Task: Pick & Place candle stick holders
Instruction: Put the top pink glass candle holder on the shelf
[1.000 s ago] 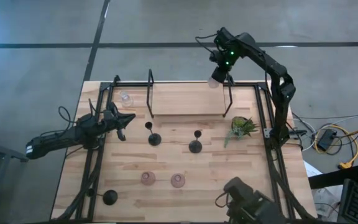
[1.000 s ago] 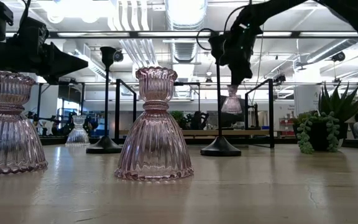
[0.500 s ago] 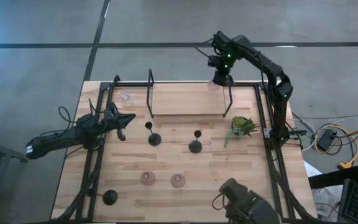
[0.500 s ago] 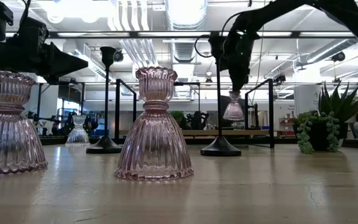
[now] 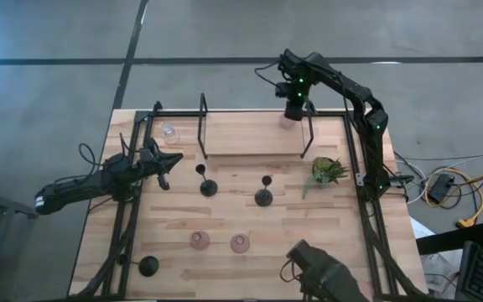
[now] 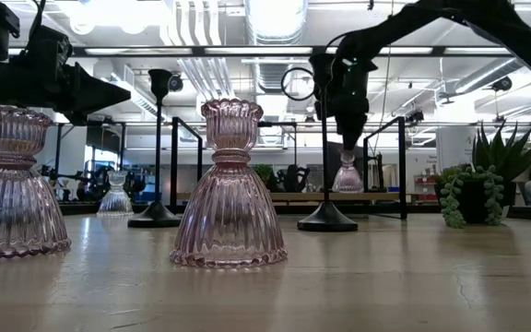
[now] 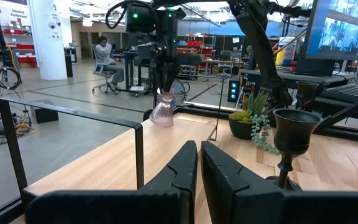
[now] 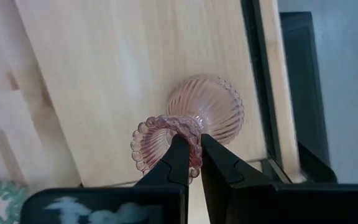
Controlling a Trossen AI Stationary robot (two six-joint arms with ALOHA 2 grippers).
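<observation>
Pink holder [image 8: 194,127] rim pinched in right hand [image 8: 189,163], hanging below.

I see grey concrete floor [image 5: 225,33] around the wooden table [image 5: 250,214], dark seam lines crossing it. Yellow cables [image 5: 451,189] lie on the floor right of the table. Ceiling [image 6: 247,37] has exposed ducts and bright strip lights. White column [image 7: 50,37] in the hall, a person seated at a desk [image 7: 107,59] behind, monitor [image 7: 344,28] glowing blue nearby.
</observation>
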